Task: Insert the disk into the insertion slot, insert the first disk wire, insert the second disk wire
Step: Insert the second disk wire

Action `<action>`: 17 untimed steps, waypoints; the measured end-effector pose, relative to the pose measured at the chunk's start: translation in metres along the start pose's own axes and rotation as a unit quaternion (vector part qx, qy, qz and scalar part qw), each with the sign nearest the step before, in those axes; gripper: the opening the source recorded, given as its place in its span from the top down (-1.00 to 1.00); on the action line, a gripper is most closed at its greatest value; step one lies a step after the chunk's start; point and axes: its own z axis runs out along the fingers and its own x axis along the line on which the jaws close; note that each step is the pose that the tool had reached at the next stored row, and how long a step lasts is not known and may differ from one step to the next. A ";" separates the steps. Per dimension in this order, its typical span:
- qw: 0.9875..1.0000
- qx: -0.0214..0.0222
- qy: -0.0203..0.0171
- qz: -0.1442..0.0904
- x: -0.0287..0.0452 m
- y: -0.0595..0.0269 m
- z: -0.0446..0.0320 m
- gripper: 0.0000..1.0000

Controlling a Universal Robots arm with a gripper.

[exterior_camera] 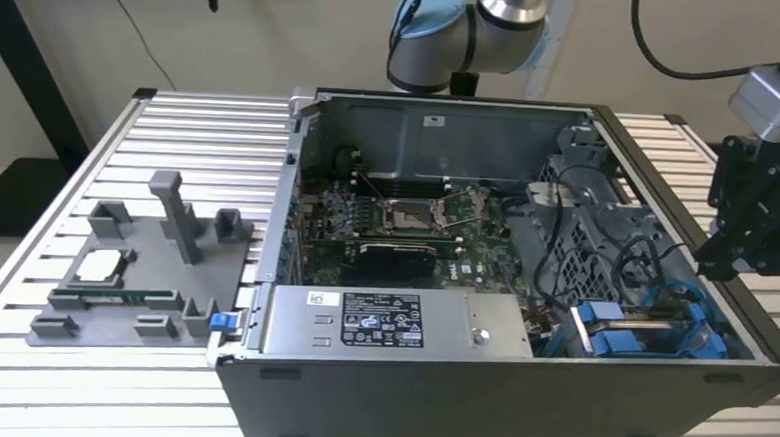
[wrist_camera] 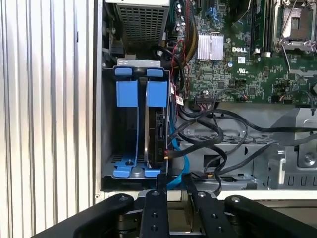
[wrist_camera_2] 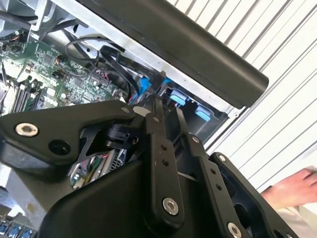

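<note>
The computer case [exterior_camera: 487, 404] lies open on the slatted table [exterior_camera: 61, 382]. Its drive end is toward the table edge at the exterior view's right. In the first wrist view the disk [wrist_camera: 158, 136] stands edge-on in the insertion slot [wrist_camera: 140, 63], held in its blue frame. A second blue carrier [wrist_camera: 127, 94] is just beside it, between the disk and the case wall.

The end effector [wrist_camera: 176, 179] hangs over the case rim near the slot, apart from the disk. Its fingers [wrist_camera: 154, 213] are drawn close together with a narrow gap, pinching nothing.

Black cables [wrist_camera: 208, 134] loop across the case floor right beside the disk. A blue cable [wrist_camera: 181, 166] curves along the disk's edge. Whether either is plugged into the disk I cannot tell.

Past the cables lies the motherboard [wrist_camera: 233, 54], and the labelled power supply box [exterior_camera: 384, 323] sits next to the slot. A grey parts fixture [exterior_camera: 147, 266] rests on the table toward the exterior view's left. In the second wrist view a person's hand [wrist_camera_2: 292, 191] lies on the table outside the case.
</note>
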 end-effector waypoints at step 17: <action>1.000 0.005 -0.029 -0.005 -0.0030 -0.0104 0.0083 -1.00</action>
